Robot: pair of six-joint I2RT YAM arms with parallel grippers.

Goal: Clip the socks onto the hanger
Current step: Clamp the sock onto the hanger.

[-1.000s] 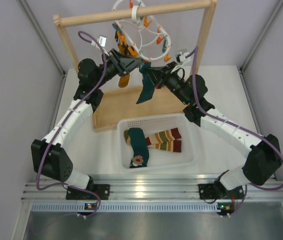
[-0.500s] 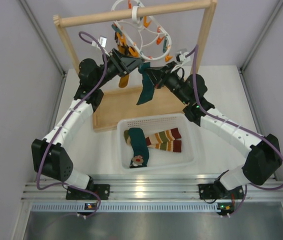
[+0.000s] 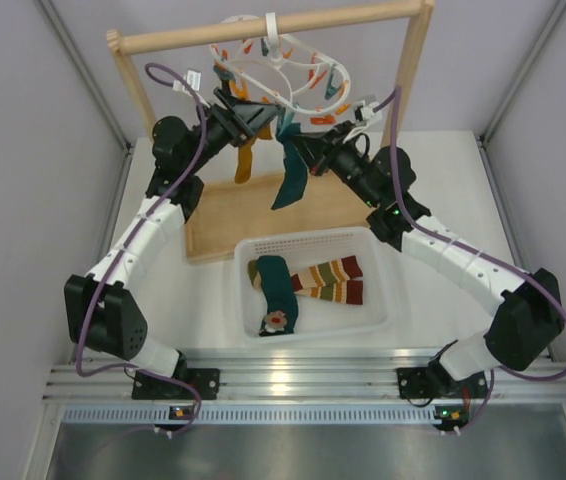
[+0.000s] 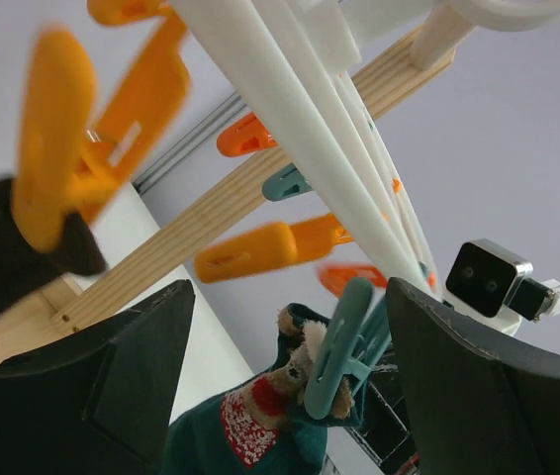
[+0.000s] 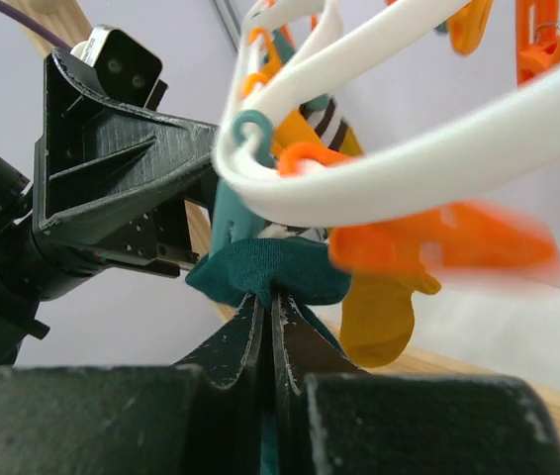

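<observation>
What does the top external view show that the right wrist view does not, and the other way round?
Only the top external view shows the white basket holding the striped socks and a second teal sock. Only the right wrist view shows the right gripper shut on the top of the hanging teal sock. Both show the white hanger and the mustard sock hanging from it.

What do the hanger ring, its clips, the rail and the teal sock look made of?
The hanger ring looks like glossy moulded white plastic; its clips, orange and teal, share that sheen. The rail is pale wood with visible grain, probably unvarnished. The teal sock is soft knit fabric, bunching where pinched.
</observation>
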